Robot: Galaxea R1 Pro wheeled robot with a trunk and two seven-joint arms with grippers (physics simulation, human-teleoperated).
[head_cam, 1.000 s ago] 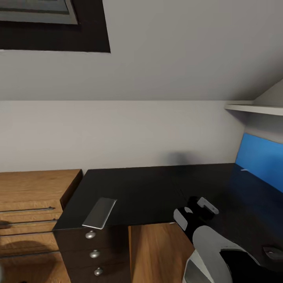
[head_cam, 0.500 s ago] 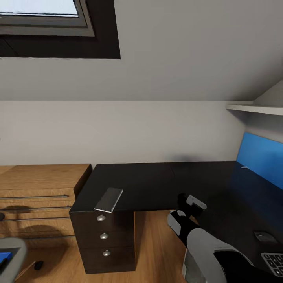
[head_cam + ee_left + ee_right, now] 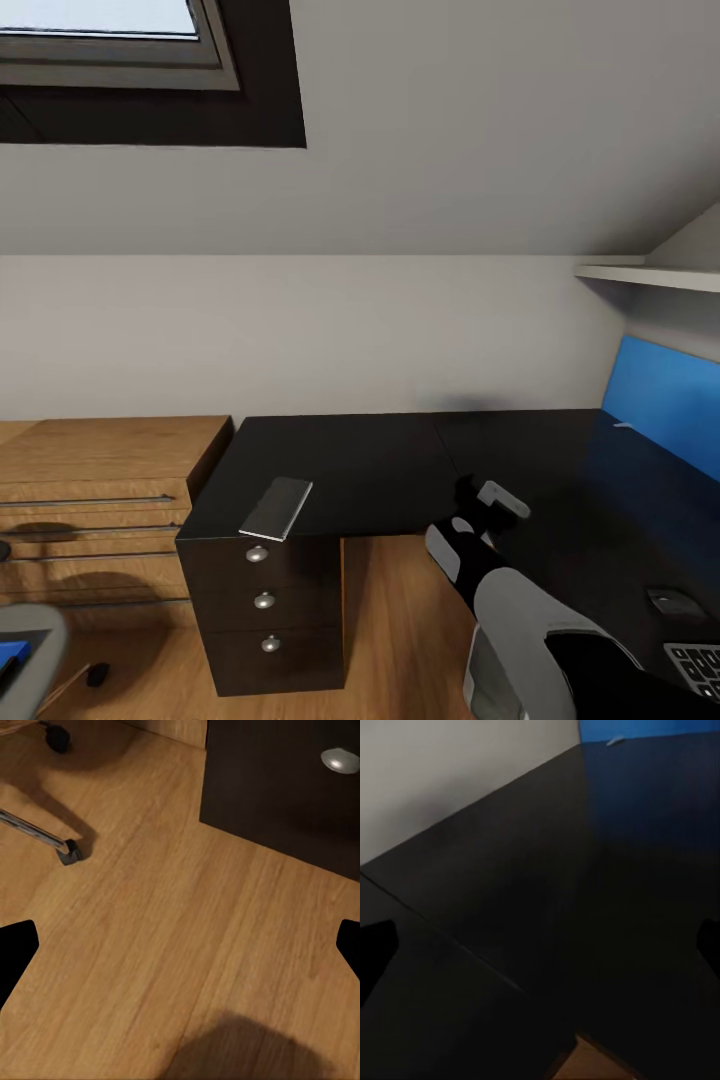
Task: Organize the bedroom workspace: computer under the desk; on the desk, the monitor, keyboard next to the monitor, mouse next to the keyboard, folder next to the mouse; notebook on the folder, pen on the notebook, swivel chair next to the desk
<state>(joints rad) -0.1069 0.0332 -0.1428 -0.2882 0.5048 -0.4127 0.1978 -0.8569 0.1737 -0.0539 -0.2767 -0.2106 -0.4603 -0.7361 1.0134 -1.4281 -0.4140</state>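
Note:
The desk [image 3: 400, 470] has a glossy black top, a blue back panel [image 3: 660, 400] and a black drawer unit [image 3: 265, 610]. A thin grey notebook [image 3: 276, 507] lies on the desk corner above the drawers. The small white pen [image 3: 622, 427] rests by the blue panel, and shows again as the pen [image 3: 615, 740] in the right wrist view. At the right edge lie the mouse [image 3: 672, 600] and a corner of the keyboard [image 3: 695, 668]. The swivel chair [image 3: 30, 635] shows at the lower left with the blue folder [image 3: 8, 655] on it. My right gripper [image 3: 540, 949] hovers open over the desk. My left gripper [image 3: 180, 952] hangs open above the floor.
A light wooden dresser [image 3: 100, 480] stands left of the desk. A white shelf [image 3: 650, 272] juts out at the upper right under the sloped ceiling. Near the left gripper are a chair castor [image 3: 56, 735], a chrome base leg [image 3: 37, 836] and a drawer knob [image 3: 341, 760].
Compared with a second ago the camera has pulled back, bringing the chair and keyboard into view. In the last half second the right gripper shifted only slightly over the desk edge.

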